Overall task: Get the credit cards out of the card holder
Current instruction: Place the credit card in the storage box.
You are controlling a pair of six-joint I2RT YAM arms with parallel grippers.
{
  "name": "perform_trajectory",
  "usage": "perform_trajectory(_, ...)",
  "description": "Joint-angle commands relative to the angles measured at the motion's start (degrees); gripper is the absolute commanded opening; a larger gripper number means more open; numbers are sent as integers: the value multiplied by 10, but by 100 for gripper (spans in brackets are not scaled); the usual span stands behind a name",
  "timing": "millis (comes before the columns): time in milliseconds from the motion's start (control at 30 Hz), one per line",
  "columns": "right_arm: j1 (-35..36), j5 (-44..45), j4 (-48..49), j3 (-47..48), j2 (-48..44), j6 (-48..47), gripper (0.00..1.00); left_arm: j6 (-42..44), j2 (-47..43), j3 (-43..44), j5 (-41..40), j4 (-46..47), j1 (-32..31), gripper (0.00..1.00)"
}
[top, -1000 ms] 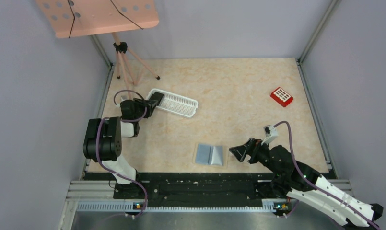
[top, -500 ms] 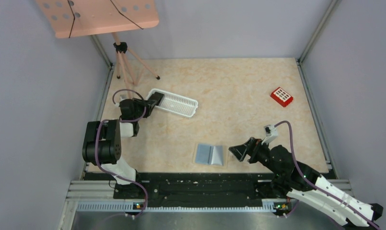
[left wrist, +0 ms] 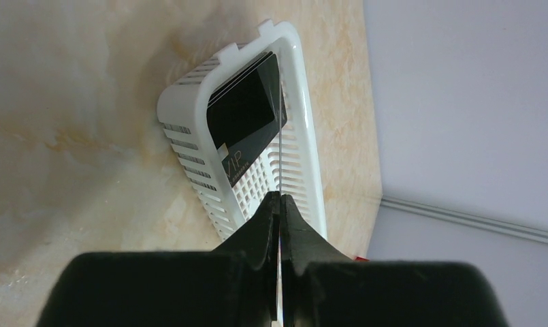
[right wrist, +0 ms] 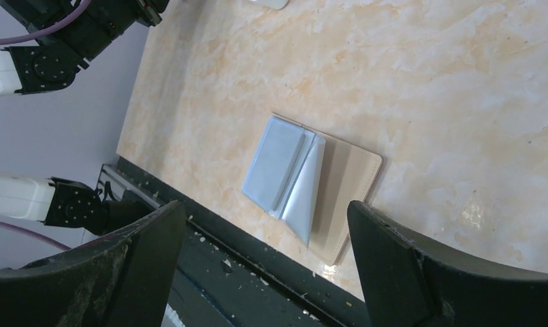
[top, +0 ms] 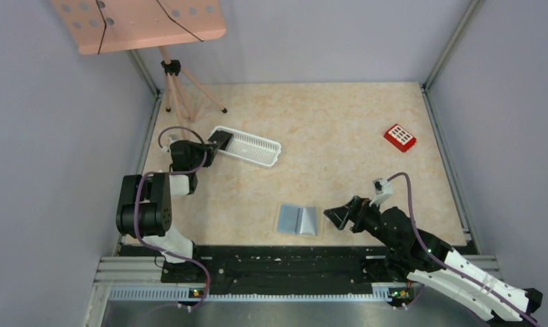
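Note:
The card holder [top: 298,220] lies open and flat near the table's front edge, blue-grey on one half and pale beige on the other [right wrist: 346,184]. Just to its right, my right gripper [top: 333,216] stands open with nothing between its jaws, and the right wrist view frames the holder between them [right wrist: 265,208]. At the left end of the white basket [top: 250,146], my left gripper [top: 220,142] is shut on a thin credit card [left wrist: 281,143], seen edge-on as it sticks out past the fingertips [left wrist: 271,208]. Dark cards [left wrist: 247,112] lie inside the basket [left wrist: 189,136].
A red box with white squares [top: 399,137] sits at the right of the table. At the back left stands a pink perforated stand [top: 141,24] on a tripod [top: 179,88]. A black rail [top: 278,262] runs along the front edge.
My left gripper's jaws have closed together at the basket's end. The left arm shifted slightly and the right arm barely moved.

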Motion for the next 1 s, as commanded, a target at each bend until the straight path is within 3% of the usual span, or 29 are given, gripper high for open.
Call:
perform_trajectory(0,-3,3,21,1,2,4,88,3,1,16,-18,19,-1,0)
perform_trajectory(467,-4,8,21,0,2,2,88,-3,31,36,-21,12,-8,4)
perform_trajectory(733,-4,6,21,0,2,3,88,23,-10,54,-39,-80,-12,27)
perform_trajectory(967,-4,7,22,-4,2,5,88,40,-31,74,-46,-121,-12,34)
